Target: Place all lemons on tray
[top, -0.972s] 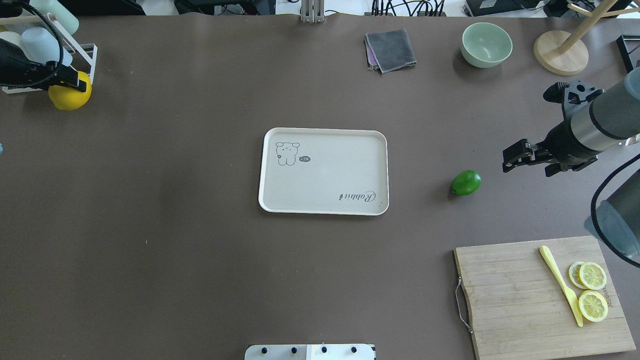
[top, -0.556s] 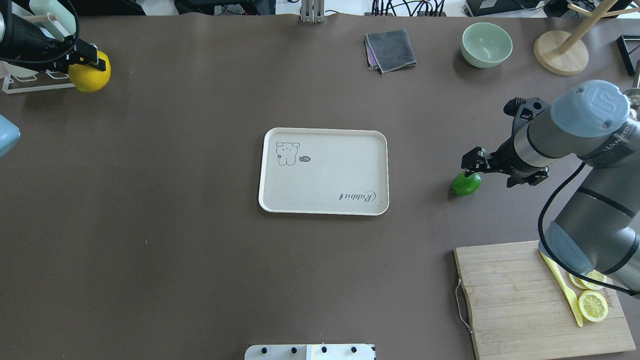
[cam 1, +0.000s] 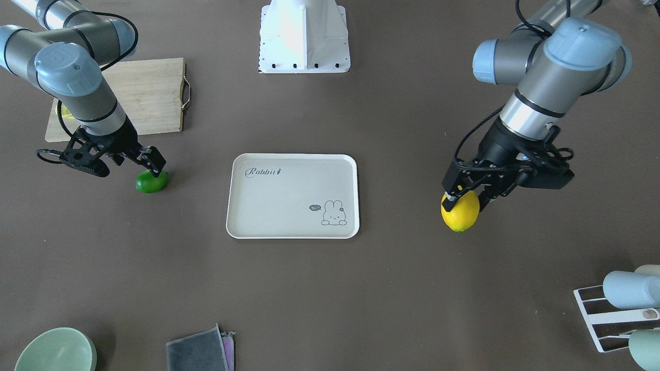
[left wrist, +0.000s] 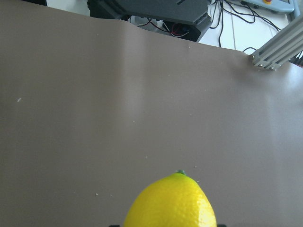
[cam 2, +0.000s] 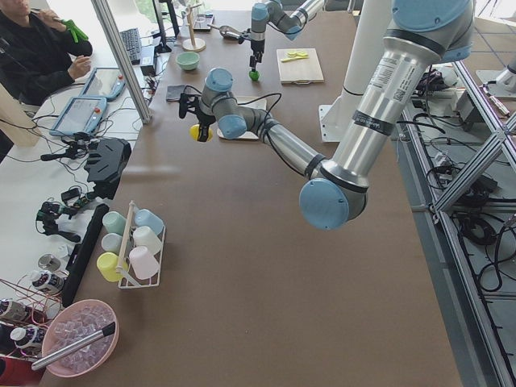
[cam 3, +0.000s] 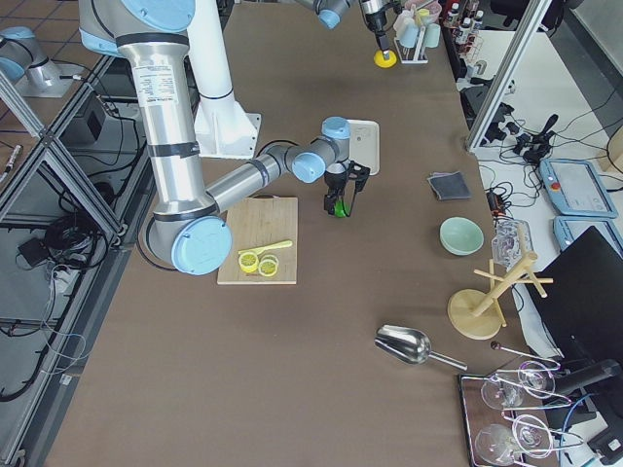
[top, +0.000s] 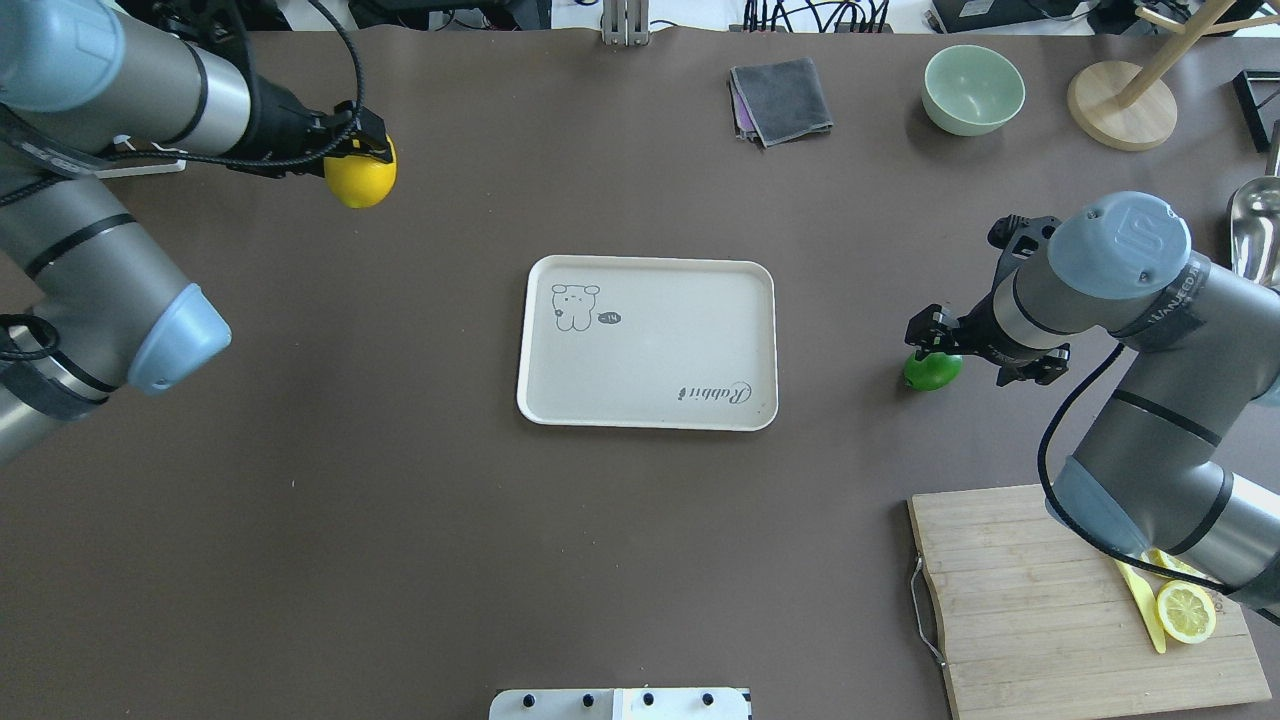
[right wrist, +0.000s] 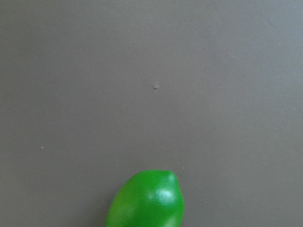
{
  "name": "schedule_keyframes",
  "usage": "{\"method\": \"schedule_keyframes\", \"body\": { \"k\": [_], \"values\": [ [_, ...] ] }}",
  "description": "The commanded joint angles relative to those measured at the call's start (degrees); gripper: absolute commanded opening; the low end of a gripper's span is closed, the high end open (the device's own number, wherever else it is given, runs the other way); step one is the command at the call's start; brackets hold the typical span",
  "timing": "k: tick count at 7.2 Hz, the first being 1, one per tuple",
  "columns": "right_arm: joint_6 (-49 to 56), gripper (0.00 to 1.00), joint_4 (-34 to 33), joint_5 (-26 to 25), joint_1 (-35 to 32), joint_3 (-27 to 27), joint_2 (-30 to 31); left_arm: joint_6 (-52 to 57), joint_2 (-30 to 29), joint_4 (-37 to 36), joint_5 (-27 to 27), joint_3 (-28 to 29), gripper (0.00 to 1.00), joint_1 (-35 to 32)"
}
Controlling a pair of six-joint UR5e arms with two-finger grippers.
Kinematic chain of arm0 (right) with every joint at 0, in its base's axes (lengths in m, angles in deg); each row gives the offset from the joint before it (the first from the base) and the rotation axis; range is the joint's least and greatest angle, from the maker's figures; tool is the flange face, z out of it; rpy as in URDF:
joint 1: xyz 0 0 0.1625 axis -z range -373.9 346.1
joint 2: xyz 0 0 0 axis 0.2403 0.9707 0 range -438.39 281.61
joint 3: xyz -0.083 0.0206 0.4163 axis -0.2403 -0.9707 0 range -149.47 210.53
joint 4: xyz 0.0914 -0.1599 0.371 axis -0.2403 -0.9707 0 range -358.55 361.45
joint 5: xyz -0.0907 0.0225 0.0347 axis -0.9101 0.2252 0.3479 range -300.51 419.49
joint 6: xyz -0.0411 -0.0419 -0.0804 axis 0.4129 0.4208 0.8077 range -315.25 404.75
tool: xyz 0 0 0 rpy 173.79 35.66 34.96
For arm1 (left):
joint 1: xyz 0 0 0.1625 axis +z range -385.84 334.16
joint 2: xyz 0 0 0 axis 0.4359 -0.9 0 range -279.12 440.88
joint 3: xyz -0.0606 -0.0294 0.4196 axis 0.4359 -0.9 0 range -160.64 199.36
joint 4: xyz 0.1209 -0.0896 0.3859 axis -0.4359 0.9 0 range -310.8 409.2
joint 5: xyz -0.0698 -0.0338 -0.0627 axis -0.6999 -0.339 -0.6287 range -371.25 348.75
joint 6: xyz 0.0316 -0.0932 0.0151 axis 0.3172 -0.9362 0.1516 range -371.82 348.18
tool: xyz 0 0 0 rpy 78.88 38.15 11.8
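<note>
The beige tray (top: pixel 650 370) with the "Rabbit" script lies at the table's middle, with nothing on it; it also shows in the front view (cam 1: pixel 289 201). My left gripper (top: pixel 366 152) is shut on the yellow lemon (top: pixel 362 178) and holds it above the table, to the far left of the tray. The front view shows the same gripper (cam 1: pixel 463 199) and lemon (cam 1: pixel 460 212). The green lemon (top: pixel 930 372) lies on the table right of the tray. My right gripper (top: pixel 934 342) hangs open just over it, fingers on either side. The green lemon fills the bottom of the right wrist view (right wrist: pixel 147 201).
A wooden cutting board (top: pixel 1040 600) with lemon slices (top: pixel 1186 612) and a yellow knife sits at the near right. A green bowl (top: pixel 973 90), grey cloth (top: pixel 782 100) and wooden stand (top: pixel 1120 105) line the far edge. A cup rack (cam 1: pixel 619 309) stands at the far left.
My left gripper has carried the yellow lemon from beside the cup rack rightward toward the tray. My right gripper has moved left and come down over the green lemon.
</note>
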Motion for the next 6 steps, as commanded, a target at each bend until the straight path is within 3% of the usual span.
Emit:
{"method": "schedule_keyframes", "body": {
  "k": [1,4,6],
  "values": [
    [-3.0,1.00,0.5,-0.2,0.2,-1.5,-0.5,-3.5,-3.0,-0.2,8.2,1.4,0.00,7.2],
    [-4.6,0.99,3.4,-1.5,2.5,-3.7,-0.6,-6.6,-4.2,-1.2,11.9,0.7,0.00,10.3],
    [-4.8,0.90,4.2,-1.6,3.0,-3.7,-0.6,-8.5,-5.1,-2.8,13.8,-0.2,0.00,12.4]
  ]
}}
